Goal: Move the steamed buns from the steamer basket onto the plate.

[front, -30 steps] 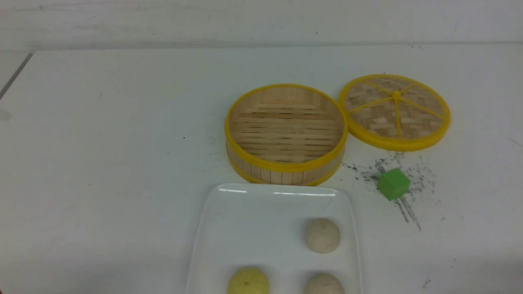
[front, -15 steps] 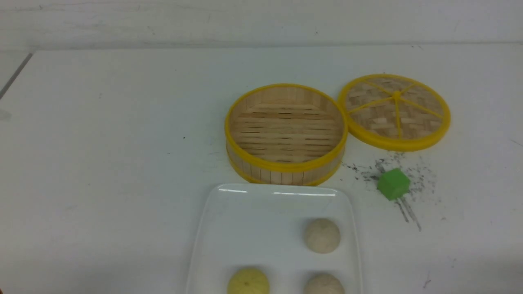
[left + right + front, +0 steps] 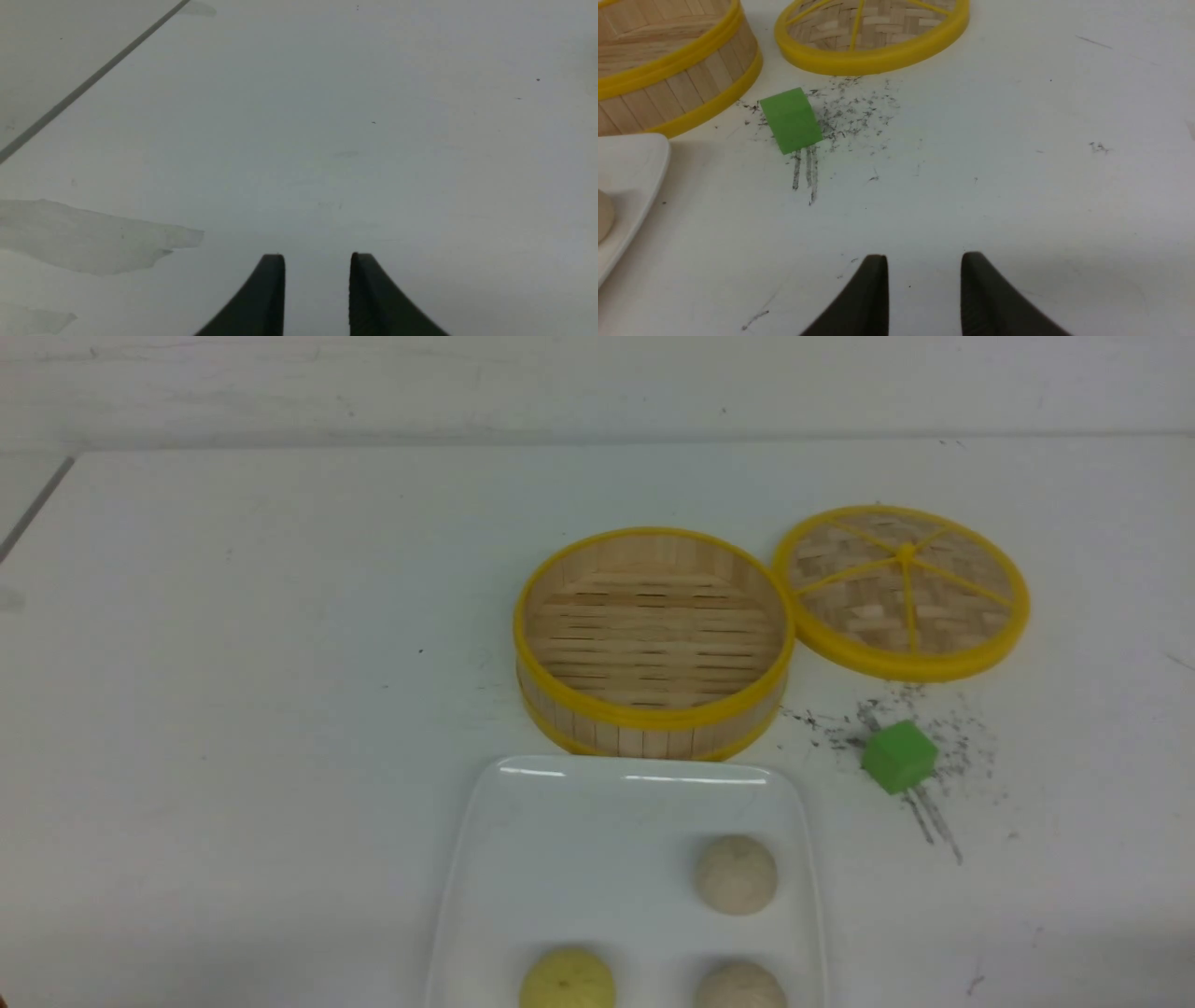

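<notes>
The steamer basket [image 3: 653, 639] is empty, and all three steamed buns [image 3: 736, 874] sit on the plate [image 3: 560, 840] at 6 o'clock from it. The job looks done; nothing more needs moving. The left claw [image 3: 316, 280] and right claw [image 3: 924, 280] are both spread, holding nothing, over bare surface [image 3: 233, 709]. The front two buns are cut off by the picture's edge.

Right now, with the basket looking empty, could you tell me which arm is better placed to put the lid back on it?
Right, probably. The right gripper, open and empty, sees the lid and steamer basket ahead; the left gripper faces only bare table.
</notes>
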You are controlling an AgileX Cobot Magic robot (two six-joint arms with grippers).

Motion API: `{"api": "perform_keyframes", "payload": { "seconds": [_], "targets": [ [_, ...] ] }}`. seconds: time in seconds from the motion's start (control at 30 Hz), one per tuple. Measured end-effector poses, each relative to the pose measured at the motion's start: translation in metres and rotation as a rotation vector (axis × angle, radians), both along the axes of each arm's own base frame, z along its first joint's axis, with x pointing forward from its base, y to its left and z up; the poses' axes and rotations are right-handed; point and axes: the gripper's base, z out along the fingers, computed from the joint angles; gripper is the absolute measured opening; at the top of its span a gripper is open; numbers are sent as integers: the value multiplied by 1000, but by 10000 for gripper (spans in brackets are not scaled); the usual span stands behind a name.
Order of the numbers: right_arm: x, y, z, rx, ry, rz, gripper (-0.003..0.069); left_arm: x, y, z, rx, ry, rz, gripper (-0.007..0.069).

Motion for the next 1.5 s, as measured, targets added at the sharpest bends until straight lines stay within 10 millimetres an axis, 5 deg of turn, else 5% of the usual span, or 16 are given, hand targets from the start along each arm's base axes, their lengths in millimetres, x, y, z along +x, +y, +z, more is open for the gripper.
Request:
{"api": "perform_keyframes", "payload": {
  "seconds": [0.3,0.7,0.93,1.5],
  "targets": [
    [0,0,0,2,0,0,242,0,0,0,-15,0,0,239],
    [0,0,0,2,0,0,242,1,-8,-1,-274,-19,-8,239],
    [0,0,0,2,0,0,242,1,-9,-1,-115,-1,-66,239],
    [0,0,0,2,0,0,242,1,-10,-1,-38,8,-99,239]
  ]
}}
